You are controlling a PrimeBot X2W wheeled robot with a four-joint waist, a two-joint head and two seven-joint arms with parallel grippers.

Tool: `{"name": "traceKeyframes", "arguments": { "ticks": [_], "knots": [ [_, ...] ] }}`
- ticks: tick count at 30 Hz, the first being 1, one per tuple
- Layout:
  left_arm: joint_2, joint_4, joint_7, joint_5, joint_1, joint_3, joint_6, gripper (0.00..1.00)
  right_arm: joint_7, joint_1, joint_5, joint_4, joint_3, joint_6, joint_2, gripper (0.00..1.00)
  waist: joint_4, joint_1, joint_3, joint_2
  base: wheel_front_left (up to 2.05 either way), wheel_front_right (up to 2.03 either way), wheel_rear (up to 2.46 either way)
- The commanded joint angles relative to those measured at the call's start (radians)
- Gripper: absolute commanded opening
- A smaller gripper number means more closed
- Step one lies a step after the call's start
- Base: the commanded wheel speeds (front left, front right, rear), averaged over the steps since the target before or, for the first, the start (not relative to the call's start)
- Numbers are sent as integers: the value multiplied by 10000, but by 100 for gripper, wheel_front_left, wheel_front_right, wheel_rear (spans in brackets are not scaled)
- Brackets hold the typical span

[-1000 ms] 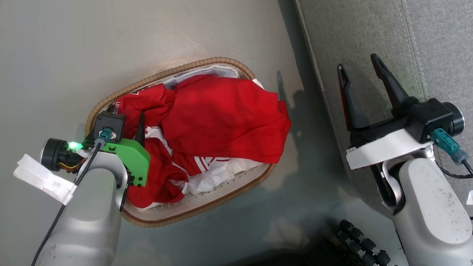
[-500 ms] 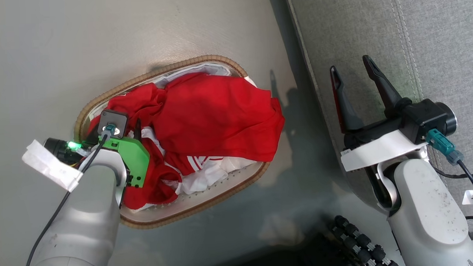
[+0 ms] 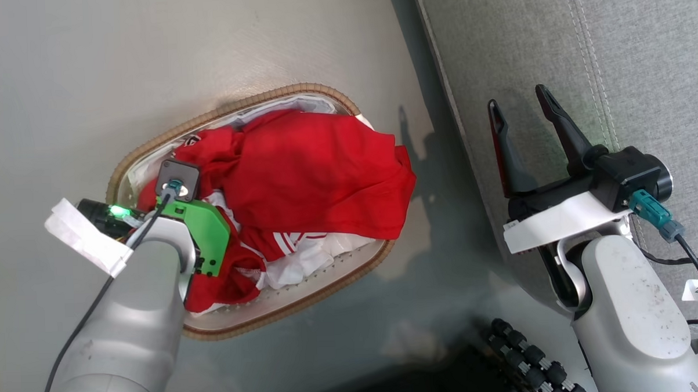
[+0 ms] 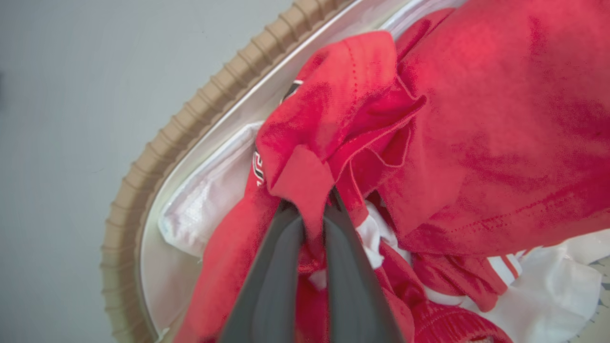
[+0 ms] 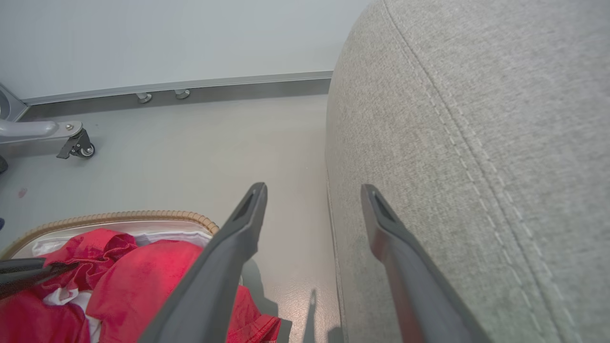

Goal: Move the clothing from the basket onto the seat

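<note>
Okay, left gripper (image 4: 312, 212) is pinching a fold of the clothing (image 3: 313, 174), its long dark fingers (image 4: 271, 286) nearly together with red fabric bunching up between the tips; the pinch is sitting close to the rim at the basket's left end as the head view shows it. Clothing is lying heaped inside the basket (image 3: 299, 93), red with white striped trim showing toward the near rim, one edge draping over the rim on the side facing the seat (image 3: 640, 46). White liner (image 4: 205, 209) is peeking out between the red cloth and the brown woven rim. Basket is standing on the grey floor (image 3: 89, 66), near the seat's edge but not touching it. Right gripper (image 3: 517, 97) is hovering with fingers spread wide and holding nothing, straddling the seat's rounded edge, well apart from the basket
</note>
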Motion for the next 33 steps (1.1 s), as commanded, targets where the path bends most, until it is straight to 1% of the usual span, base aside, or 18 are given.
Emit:
{"name": "traceKeyframes", "arguments": {
  "ticks": [1,7,13,24,33],
  "knots": [
    [-10,21,-134,-108,166,-32,-45,0,-49,24,23,59,-45,1,-29,100,88,0,-165,0,0,0,0],
    [-135,-186,-495,-230,525,-154,-117,0,-49,207,-101,227,-139,1,-32,100,329,0,-830,0,0,0,0],
    [-179,-753,-662,-270,1049,-333,-178,0,-49,509,-398,380,-329,-1,-32,100,677,0,-1855,0,0,0,0],
    [-196,-3094,-644,-639,2321,-468,-300,0,-49,1615,-979,722,-734,-1,-35,100,1346,0,-4294,0,0,0,0],
    [-173,-4380,-644,-771,2696,-860,-405,0,-49,2659,-1170,949,-856,-1,-34,100,1604,0,-6180,0,0,0,0]
  ]
}}
